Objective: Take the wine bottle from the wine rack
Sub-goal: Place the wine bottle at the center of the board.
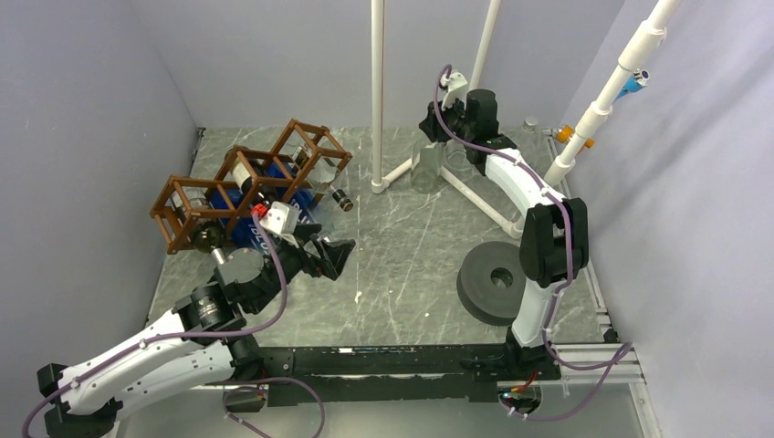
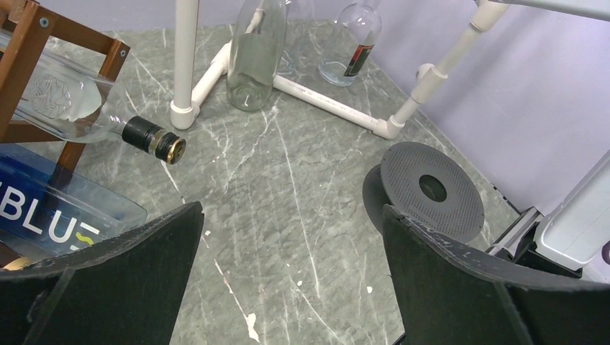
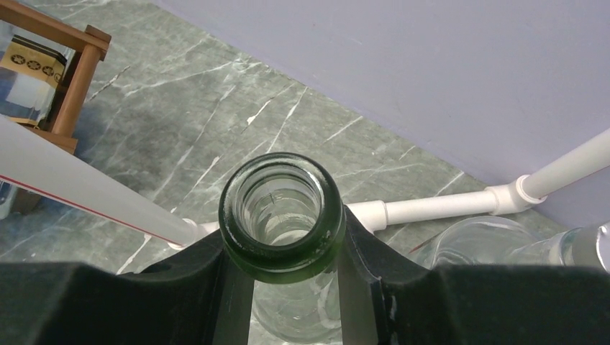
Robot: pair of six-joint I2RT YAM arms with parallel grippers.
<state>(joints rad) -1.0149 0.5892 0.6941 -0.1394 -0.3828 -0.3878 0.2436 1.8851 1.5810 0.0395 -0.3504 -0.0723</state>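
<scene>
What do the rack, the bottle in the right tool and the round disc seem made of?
Rack: probably wood, brown, matte; square sticks joined with screws. Bottle: glossy greenish glass; one sees through its rim. Disc: dark, matte, finely perforated; plastic or metal, I cannot tell.

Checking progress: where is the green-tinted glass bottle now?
The green-tinted glass bottle is upright at the back, right of centre in the top view, beside the white plastic pipe frame, neck clamped in the right tool.
</scene>
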